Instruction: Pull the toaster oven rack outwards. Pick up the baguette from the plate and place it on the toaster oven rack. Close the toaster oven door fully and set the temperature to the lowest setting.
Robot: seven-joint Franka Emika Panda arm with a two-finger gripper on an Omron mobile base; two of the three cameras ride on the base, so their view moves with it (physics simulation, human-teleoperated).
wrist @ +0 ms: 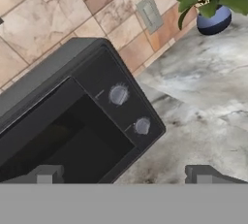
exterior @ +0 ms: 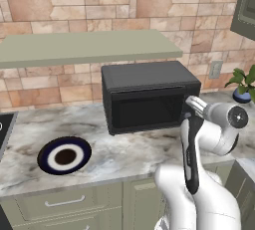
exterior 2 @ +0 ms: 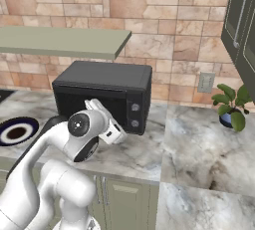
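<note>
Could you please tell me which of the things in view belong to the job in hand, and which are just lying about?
Part of the job:
toaster oven
its door, up against the oven front
the two knobs
plate, no bread on it
gripper, fingers apart

Just lying about:
potted plant
wall socket
wall shelf

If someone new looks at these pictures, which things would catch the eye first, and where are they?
The dark toaster oven dominates, standing on the marble counter against the brick wall, with its door shut. To its left lies the plate with nothing on it, and the robot's hand hovers, open, near the oven's two knobs. A potted plant stands far right.
</note>
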